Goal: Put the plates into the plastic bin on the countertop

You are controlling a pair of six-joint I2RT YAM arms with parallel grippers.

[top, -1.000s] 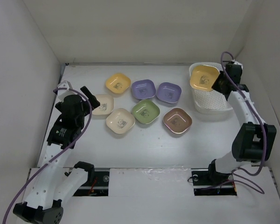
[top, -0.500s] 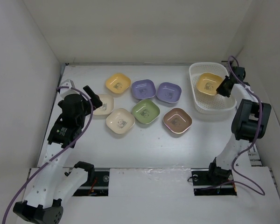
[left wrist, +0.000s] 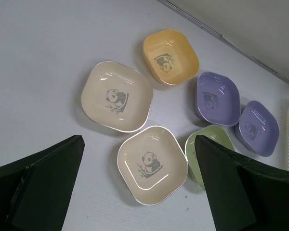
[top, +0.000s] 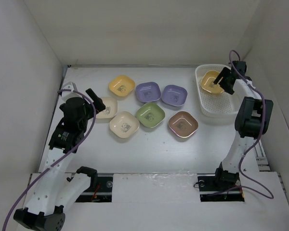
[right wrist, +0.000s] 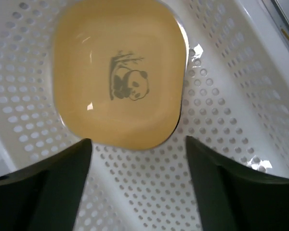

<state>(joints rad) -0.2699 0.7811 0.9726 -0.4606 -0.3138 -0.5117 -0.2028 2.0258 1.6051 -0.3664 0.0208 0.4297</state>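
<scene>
A yellow plate (right wrist: 120, 72) lies flat inside the white perforated plastic bin (right wrist: 221, 159), at its far end (top: 211, 82). My right gripper (right wrist: 138, 142) hangs open just above the near edge of that plate, with nothing between its fingers. Several more plates rest on the countertop (top: 149, 149): yellow (top: 122, 85), purple (top: 148, 92), purple (top: 174, 95), green (top: 150, 115), brown (top: 183, 124) and two cream ones (top: 106, 107) (top: 124, 124). My left gripper (left wrist: 138, 144) hovers open near the farther cream plate, apart from it.
The bin (top: 220, 103) stands at the back right, close to the right wall. White walls enclose the table on the left, back and right. The plates on the countertop are clustered closely, some nearly touching.
My right gripper brought the yellow plate down into the bin, then opened and let it go. The left arm stayed where it was.
</scene>
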